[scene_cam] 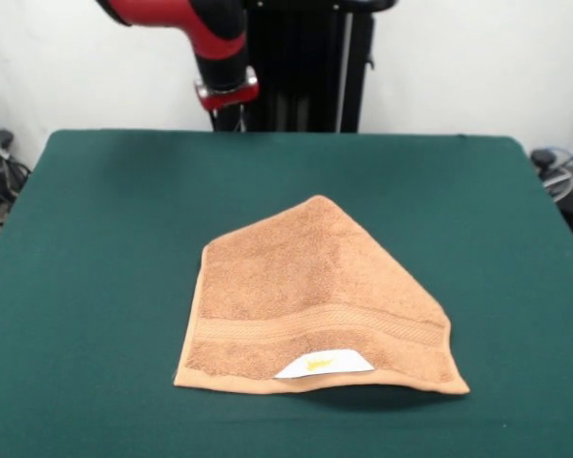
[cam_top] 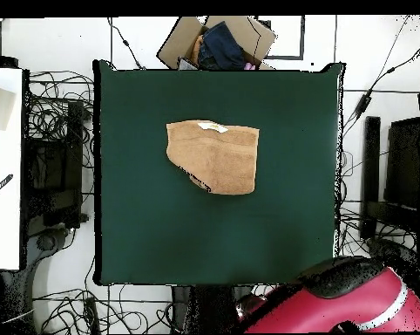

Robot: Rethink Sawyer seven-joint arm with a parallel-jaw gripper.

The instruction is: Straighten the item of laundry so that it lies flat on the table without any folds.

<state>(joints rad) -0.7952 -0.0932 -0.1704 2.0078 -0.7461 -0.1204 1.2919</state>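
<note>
We see the table (scene_cam: 95, 248) covered in dark green, felt-like cloth, a wide rectangle with bare surface on every side of the towel (scene_cam: 310, 305). The towel is orange-tan terry, nubby in texture, lying a little toward six o'clock of the table's middle in the front view. It is folded: its left edge runs straight, its top rises to a point at twelve o'clock, and its right side slopes down diagonally to the corner at four o'clock. A woven band (scene_cam: 315, 324) crosses it near the lower hem, and a white label (scene_cam: 323, 364) with a yellow mark sits on that hem. The lower right hem lifts slightly, casting a shadow. At eleven o'clock the red and black arm (scene_cam: 205, 29) hangs behind the table's far edge; we cannot tell how the jaws stand.
</note>
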